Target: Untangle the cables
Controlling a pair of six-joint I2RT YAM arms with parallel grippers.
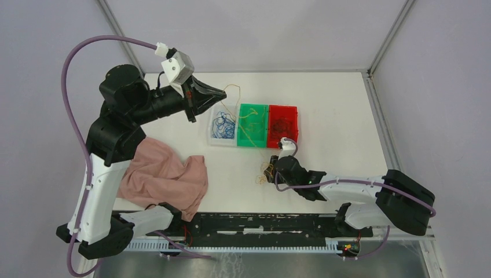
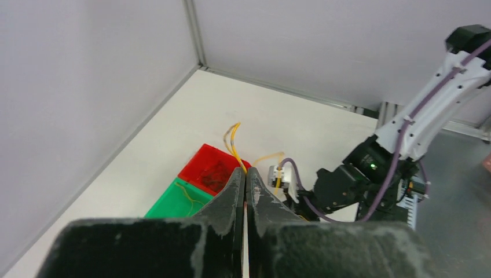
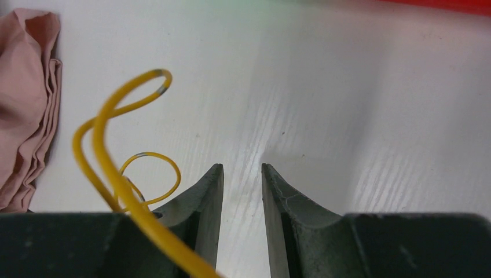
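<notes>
From here the cables are spread over several spots. Thin blue wires (image 1: 223, 123) lie coiled in the clear bin (image 1: 213, 139), a few yellow strands (image 1: 250, 126) loop in the green bin (image 1: 253, 106), and a dark smudge of wires (image 1: 282, 123) sits in the red bin (image 1: 293, 110), too fine for me to count. My left gripper (image 2: 245, 172) is raised above the far side of the clear bin, clenched on one yellow cable (image 2: 233, 142) that arcs up out of its tips. Where the pads bite it is hidden. A small loose tangle (image 1: 263, 177) of yellow and dark wire rests on the white table (image 1: 336, 116) in front of the bins, partly covered by my right arm in the overhead view. The right gripper (image 3: 242, 174) sits low beside it with its fingers apart and only bare table between them. In its wrist camera a yellow wire (image 3: 104, 133) curls past the outside of one finger, blurred and cut off at the bottom edge, so I cannot tell whether it touches. A crumpled pink cloth (image 1: 165, 179) lies to the left.
</notes>
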